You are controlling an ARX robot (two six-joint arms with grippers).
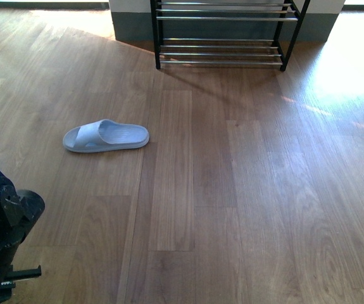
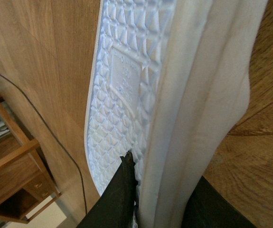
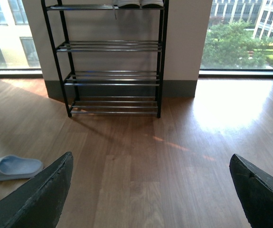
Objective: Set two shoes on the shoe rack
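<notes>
The left fingers (image 2: pixel 122 199) are clamped across the thick white sole of a shoe (image 2: pixel 174 95), held on edge over the wooden floor (image 2: pixel 41 57) with its length running straight out from the grip. The shoe rack (image 1: pixel 219 38) stands by the far wall, ahead and well apart from the left arm (image 1: pixel 4 234), so the carry looks to be forward and slightly rightward. The right fingers (image 3: pixel 36 199) gape wide on nothing, facing the rack.
</notes>
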